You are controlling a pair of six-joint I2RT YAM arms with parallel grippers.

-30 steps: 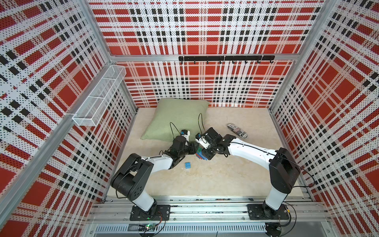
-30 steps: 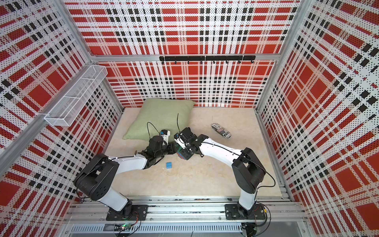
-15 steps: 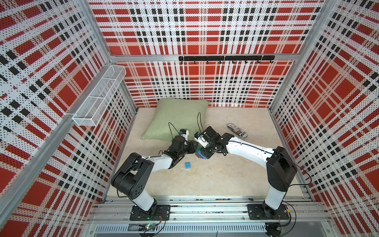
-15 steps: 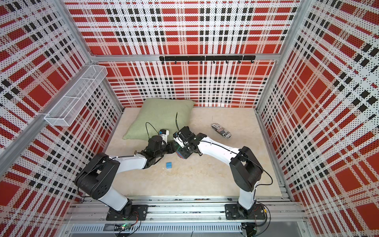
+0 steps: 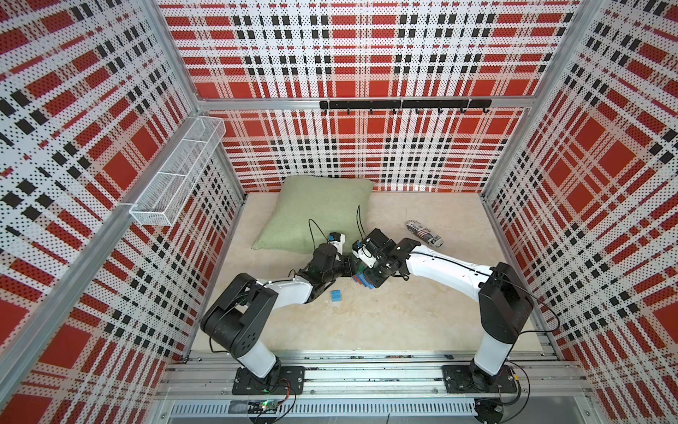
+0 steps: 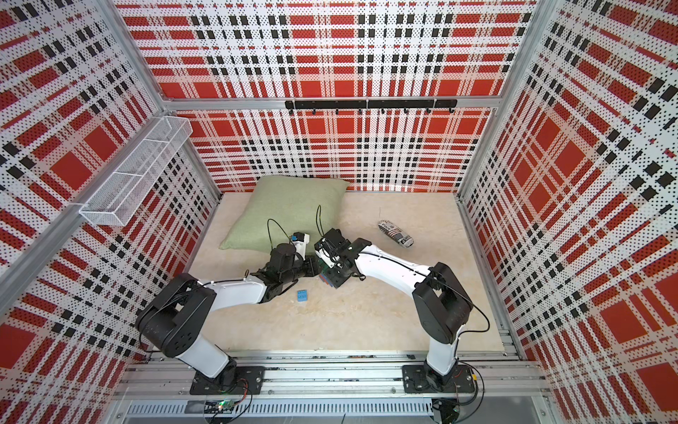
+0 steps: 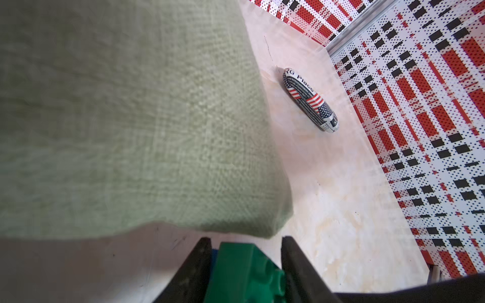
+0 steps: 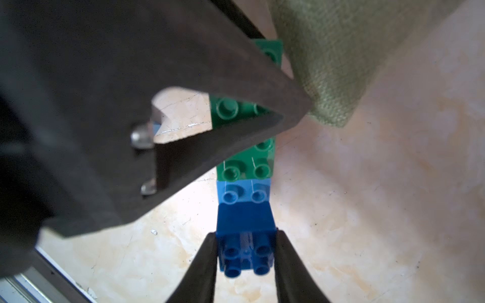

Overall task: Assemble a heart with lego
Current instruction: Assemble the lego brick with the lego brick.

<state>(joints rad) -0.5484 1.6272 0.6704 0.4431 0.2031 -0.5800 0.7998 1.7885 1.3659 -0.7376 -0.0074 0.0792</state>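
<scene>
Heart (image 5: 364, 279) — glossy studded plastic, green end (image 7: 244, 272) in left gripper (image 7: 246, 240), blue end (image 8: 245, 251) in right gripper (image 8: 246, 233).

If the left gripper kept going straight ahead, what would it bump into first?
Probably the green pillow: its corner lies just beyond the left gripper, which is shut on the green brick. Depth is unclear.

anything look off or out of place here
One light blue brick lies alone on the table, apart from the half-built heart by the pillow corner. Nothing looks spilled or broken.
</scene>
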